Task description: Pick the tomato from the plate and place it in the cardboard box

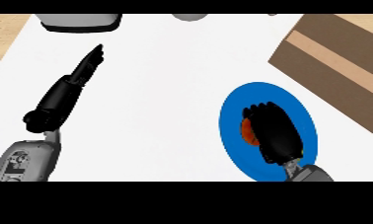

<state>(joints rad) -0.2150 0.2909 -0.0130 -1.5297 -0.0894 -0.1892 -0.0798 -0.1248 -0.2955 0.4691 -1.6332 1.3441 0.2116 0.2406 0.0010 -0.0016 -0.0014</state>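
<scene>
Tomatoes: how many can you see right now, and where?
1. The tomato is on the blue plate, mostly covered by the right robot hand curled over it. Another could be hidden under that hand, or in the cardboard box.

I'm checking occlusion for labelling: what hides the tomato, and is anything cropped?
Head view: the right hand covers most of the tomato on the blue plate; the cardboard box is cropped at the right edge.

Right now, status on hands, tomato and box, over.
Right hand on blue plate, fingers curled round tomato. Left hand open, resting at left. Cardboard box upper right, nothing between.
</scene>
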